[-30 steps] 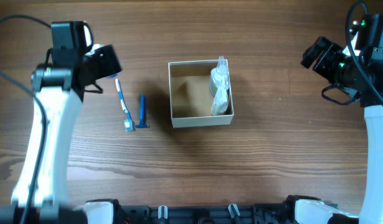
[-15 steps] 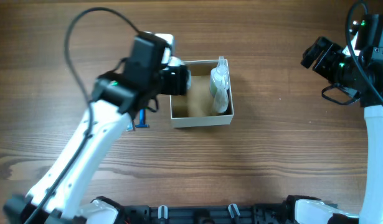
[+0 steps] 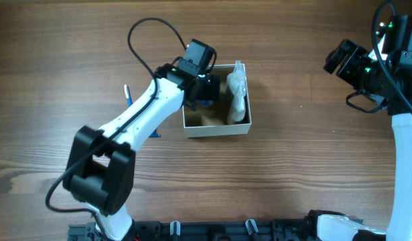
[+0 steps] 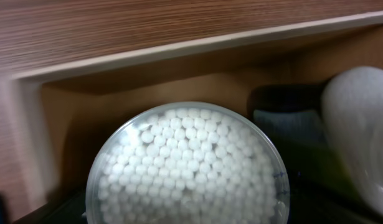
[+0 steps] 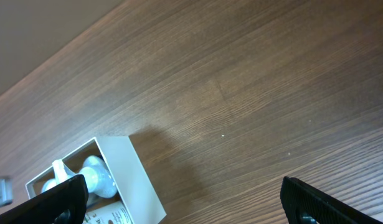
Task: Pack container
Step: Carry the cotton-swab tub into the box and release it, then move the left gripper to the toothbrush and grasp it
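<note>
Left gripper clasps the round clear-lidded jar of white swabs above the free left half of the square white-walled cardboard container — white plastic bottles fill the right. Right gripper stands aside, jaws spread.

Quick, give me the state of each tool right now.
Left tool: closed on the round clear-lidded jar of white cotton swabs, over the square white cardboard box.
Right tool: open, empty.

I record one counter of dark brown wood, its grain running left to right across the whole overhead view. A black rail lines its near edge. Past the counter's edge, the right wrist view shows a plain dull surface. Lighting is even, with soft shadows.
</note>
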Tool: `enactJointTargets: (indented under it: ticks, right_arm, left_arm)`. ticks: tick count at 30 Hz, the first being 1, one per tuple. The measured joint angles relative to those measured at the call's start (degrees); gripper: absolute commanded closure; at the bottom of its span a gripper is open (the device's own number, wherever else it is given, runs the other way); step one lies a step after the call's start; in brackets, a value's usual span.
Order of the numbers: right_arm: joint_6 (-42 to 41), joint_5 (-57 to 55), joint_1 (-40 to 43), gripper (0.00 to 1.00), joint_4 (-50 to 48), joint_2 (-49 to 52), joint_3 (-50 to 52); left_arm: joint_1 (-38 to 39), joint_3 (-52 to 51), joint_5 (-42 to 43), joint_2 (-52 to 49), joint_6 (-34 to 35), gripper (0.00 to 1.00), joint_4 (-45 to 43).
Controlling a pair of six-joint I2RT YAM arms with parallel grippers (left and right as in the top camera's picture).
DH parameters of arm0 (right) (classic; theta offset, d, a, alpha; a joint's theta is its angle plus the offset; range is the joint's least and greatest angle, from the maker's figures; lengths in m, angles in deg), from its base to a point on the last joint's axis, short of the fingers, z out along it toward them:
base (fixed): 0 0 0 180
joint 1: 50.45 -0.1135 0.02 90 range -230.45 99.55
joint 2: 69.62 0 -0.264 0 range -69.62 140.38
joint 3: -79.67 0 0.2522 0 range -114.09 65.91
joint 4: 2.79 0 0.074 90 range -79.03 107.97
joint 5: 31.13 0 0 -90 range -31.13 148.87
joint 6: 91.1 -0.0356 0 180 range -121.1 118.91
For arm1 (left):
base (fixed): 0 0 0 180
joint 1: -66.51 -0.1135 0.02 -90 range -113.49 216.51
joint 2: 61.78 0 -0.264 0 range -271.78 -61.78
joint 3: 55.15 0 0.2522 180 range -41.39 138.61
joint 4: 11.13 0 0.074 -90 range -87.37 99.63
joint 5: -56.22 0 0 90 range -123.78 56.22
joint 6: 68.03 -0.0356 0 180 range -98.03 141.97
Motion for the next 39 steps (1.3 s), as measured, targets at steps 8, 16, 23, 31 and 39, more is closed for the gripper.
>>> enactJointTargets:
  ticks: [8, 16, 23, 31, 39]
  right_arm:
    - [0.0, 0.0, 0.0, 0.00, 0.0, 0.0, 0.0]
    - [0.0, 0.0, 0.0, 0.00, 0.0, 0.0, 0.0]
    - [0.0, 0.0, 0.0, 0.00, 0.0, 0.0, 0.0]
    - [0.0, 0.0, 0.0, 0.00, 0.0, 0.0, 0.0]
    - [0.0, 0.0, 0.0, 0.00, 0.0, 0.0, 0.0]
  left_arm:
    - [0.6, 0.0, 0.8, -0.6, 0.6, 0.00, -3.5]
    - [0.5, 0.7, 1.4, -0.1, 0.6, 0.01, 1.6]
    - [-4.0, 1.5, 0.0, 9.3, 0.6, 0.00, 10.0]
    - [-17.5, 3.1, -2.3, 20.4, 0.9, 0.00, 20.2]
    - [-30.3, -4.0, -1.0, 9.9, 2.7, 0.05, 19.8]
